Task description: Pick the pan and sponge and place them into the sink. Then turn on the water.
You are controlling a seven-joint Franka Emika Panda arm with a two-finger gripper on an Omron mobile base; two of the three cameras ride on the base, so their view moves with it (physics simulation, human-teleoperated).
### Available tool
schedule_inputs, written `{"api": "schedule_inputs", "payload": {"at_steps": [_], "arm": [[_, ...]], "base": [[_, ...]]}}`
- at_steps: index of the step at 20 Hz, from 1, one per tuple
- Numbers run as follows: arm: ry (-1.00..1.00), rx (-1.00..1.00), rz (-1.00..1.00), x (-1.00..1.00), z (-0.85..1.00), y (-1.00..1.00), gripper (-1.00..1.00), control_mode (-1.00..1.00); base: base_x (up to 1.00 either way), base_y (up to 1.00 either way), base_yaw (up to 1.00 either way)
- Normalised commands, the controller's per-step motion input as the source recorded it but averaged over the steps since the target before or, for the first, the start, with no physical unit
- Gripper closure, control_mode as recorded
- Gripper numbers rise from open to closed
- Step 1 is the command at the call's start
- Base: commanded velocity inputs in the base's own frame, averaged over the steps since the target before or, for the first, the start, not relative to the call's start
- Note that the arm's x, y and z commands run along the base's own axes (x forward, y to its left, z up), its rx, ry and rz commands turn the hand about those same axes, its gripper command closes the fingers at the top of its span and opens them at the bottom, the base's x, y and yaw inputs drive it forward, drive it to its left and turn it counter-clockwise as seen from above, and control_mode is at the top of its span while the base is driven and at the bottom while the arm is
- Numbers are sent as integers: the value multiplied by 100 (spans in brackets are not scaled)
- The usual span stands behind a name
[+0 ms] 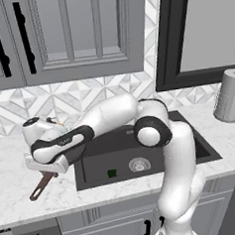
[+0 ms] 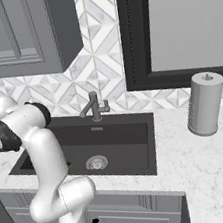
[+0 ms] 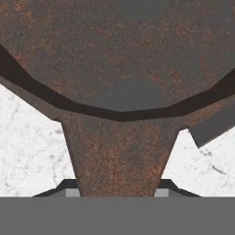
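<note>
Two dark fingertips of the hand (image 3: 117, 193) flank the rust-brown round frying pan's (image 3: 117, 59) handle base above the white marble desk (image 3: 27, 151), grip uncertain; small green sponge (image 1: 112, 173) lies inside the dark-grey rectangular sink (image 1: 93, 163).

Grey cabinets (image 1: 69, 33) hang above a white marble counter (image 1: 13, 161); a geometric grey-white tile wall (image 2: 103, 59) runs behind — a dark-framed window (image 2: 182, 27) sits right, with a grey canister (image 2: 205, 103) below it.

Dark sink (image 2: 117, 133) set into the marble bench (image 2: 202, 160), round drain (image 2: 96, 162) seen in its floor, grey faucet (image 2: 94, 106) mounted behind, paper-towel roll (image 2: 205, 103) stood upright at right, white arm (image 2: 40, 159) raised at left.
</note>
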Motion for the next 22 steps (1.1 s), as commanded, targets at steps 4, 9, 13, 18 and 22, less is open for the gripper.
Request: {"api": "schedule_inputs", "payload": {"at_steps": [4, 9, 13, 18, 22], "arm": [[0, 5, -20, 10, 0, -100, 100, -100], [0, 7, -16, 8, 0, -100, 100, -100], [2, 4, -10, 23, 0, -96, 100, -100], [1, 0, -2, 32, -2, -64, 100, -100], [3, 0, -1, 36, -3, -23, 100, -100]], "base": [[0, 0, 0], [0, 0, 0], [0, 0, 0], [0, 0, 0], [0, 0, 0]]}}
